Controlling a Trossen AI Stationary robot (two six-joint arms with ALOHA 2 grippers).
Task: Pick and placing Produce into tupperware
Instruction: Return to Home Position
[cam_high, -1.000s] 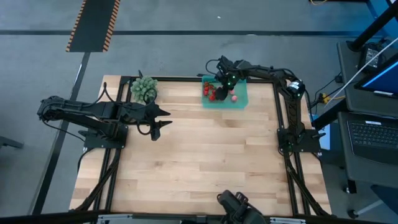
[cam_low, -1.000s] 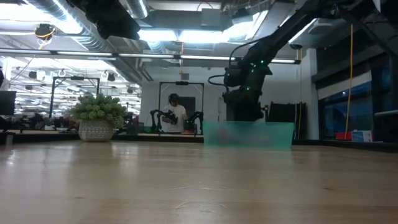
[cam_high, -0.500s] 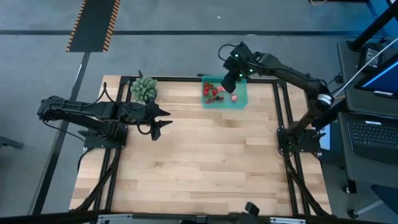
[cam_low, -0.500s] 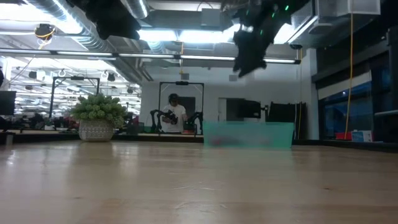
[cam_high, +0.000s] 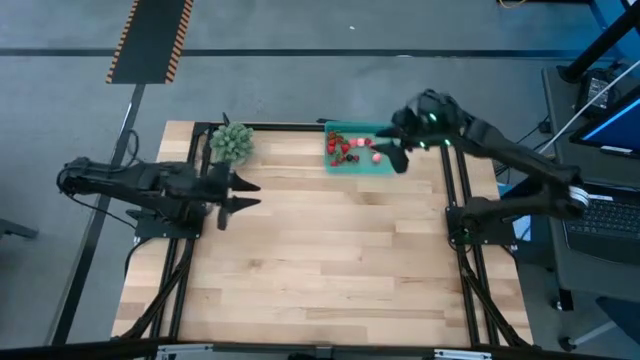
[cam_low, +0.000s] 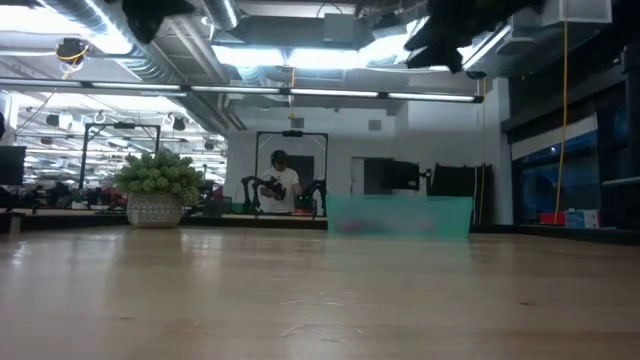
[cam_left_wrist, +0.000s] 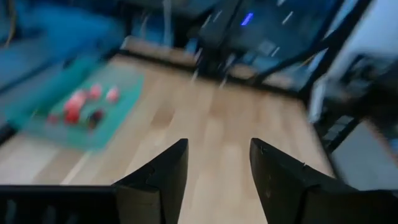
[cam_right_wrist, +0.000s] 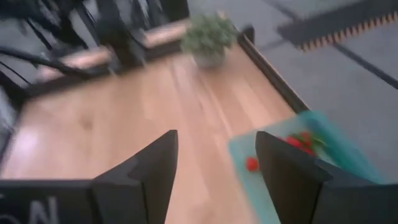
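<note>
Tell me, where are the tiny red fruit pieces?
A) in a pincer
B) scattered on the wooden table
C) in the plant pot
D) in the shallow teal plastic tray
D: the tiny red fruit pieces lie inside the shallow teal plastic tray; the right pincer is open and empty.

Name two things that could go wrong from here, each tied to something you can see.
1. The right claw, open, hangs over the right end of the tray; swinging low, it might clip the rim and scatter the fruit pieces.
2. The tray sits at the far edge of the table, so a knock could push it off.
</note>
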